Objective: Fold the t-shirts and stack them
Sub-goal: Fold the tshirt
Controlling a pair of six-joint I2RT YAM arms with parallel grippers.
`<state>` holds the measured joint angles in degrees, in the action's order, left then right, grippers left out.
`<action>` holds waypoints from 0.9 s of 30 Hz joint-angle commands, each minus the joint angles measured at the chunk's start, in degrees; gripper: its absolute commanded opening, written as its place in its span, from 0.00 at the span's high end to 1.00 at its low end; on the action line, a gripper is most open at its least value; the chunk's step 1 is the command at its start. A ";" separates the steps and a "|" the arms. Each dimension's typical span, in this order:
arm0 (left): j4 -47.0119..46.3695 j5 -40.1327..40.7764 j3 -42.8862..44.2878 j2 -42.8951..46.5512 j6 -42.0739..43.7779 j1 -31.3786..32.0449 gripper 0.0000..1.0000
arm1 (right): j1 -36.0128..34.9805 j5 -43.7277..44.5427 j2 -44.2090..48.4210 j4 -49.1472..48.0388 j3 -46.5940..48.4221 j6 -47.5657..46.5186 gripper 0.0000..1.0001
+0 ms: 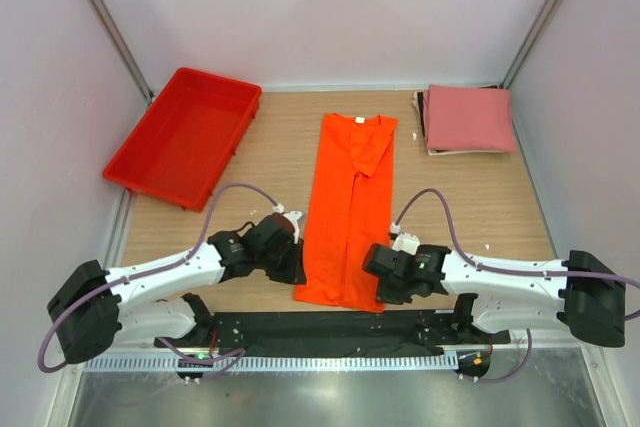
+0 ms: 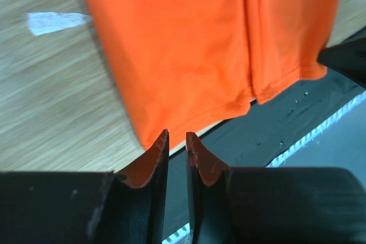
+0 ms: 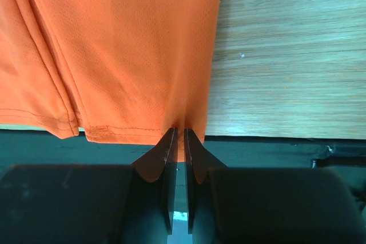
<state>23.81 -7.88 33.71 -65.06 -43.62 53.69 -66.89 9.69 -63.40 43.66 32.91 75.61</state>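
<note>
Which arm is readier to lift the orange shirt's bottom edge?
Right. The right pincer pinches the shirt at its hem. The left pincer shows a gap at the corner, so its grip looks unsure.

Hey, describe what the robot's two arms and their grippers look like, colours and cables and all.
The left arm and right arm match: white links between bulky black joints. A thin purple cable loops loosely off each arm. The left gripper and right gripper are black blocks with two dark fingers that taper to thin tips.
</note>
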 commanded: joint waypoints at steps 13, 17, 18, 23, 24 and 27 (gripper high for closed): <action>-5.98 -0.91 -5.24 -4.55 -3.23 3.26 0.80 | -0.34 -0.38 -1.91 2.04 -1.62 0.32 0.82; -2.29 -1.09 -2.34 -2.89 -2.18 3.26 0.74 | -0.34 0.67 -1.03 5.55 1.28 0.41 0.81; -1.15 -0.30 -1.64 -1.32 -1.83 3.26 0.73 | -0.34 1.03 -0.77 6.43 2.50 0.50 0.80; 5.01 2.95 0.83 2.30 -0.33 3.26 0.67 | -0.34 1.73 1.61 8.29 3.48 1.64 0.74; 5.10 3.04 0.13 2.65 -0.42 3.26 0.66 | -0.34 1.47 1.96 7.85 2.87 1.64 0.73; 3.44 1.91 -1.98 1.87 -1.38 3.26 0.64 | -0.34 -0.37 1.79 4.69 1.12 2.52 0.69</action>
<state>25.87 -6.81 32.67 -63.07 -45.25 56.66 -67.00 9.61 -62.33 49.39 34.48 76.77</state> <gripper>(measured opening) 0.353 0.302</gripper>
